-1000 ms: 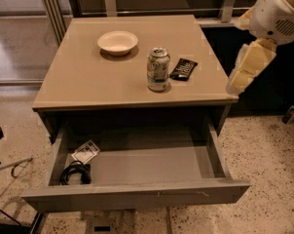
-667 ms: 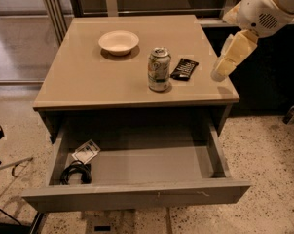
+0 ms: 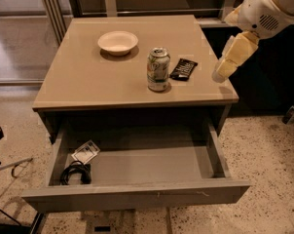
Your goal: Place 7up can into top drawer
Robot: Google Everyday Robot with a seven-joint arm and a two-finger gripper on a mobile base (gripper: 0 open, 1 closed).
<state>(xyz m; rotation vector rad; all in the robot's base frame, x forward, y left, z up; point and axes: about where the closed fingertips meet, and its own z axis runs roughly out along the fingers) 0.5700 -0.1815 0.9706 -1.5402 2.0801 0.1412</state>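
7up can (image 3: 158, 69) stands upright on the table (image 3: 88, 82), ungrasped. The gripper (image 3: 221, 74) has shifted inward from the table's right edge toward it; its grip state cannot be determined. Top drawer (image 3: 137, 196) stands open below.

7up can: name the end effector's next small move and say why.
Probably move the end effector across toward the can. It hangs over the right edge of the tabletop, apart from the can, which stands upright beside a black packet. The drawer is already open.
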